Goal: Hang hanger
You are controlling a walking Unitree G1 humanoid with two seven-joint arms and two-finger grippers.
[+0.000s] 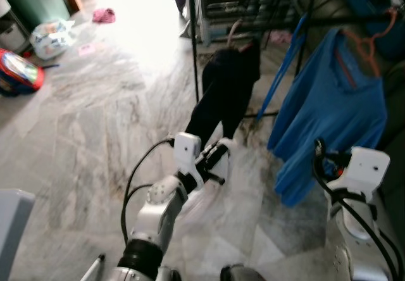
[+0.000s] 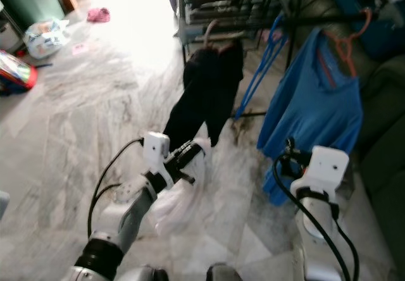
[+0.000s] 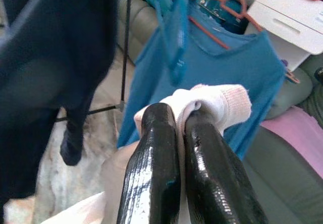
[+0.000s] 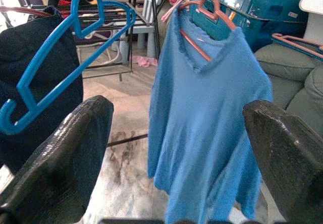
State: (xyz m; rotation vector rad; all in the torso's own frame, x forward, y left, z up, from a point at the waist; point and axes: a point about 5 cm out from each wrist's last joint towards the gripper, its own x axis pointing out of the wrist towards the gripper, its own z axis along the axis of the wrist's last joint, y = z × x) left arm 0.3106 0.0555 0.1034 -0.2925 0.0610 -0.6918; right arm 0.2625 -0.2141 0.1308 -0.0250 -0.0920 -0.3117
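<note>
Your left gripper (image 3: 176, 133) is pinching a white garment (image 3: 212, 103) below the rack (image 1: 253, 6); the right gripper (image 4: 176, 148) is gaping, facing the blue shirt (on its orange hanger). Trailing cloth risks snagging the black garment (image 1: 228, 91).

Silver arms (image 1: 158, 214), white wrist housings (image 1: 367, 167) (black cables looping), glossy black fingers (image 3: 156, 178).

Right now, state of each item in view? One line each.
left gripper: jaws shut on white garment
white garment: pinched at its edge, rest hanging down
right gripper: jaws open, holding nothing
blue shirt: hanging on orange hanger
orange hanger: hung up, carrying the shirt
blue hanger: hung up, bare
dark garment: hanging from rack
</note>
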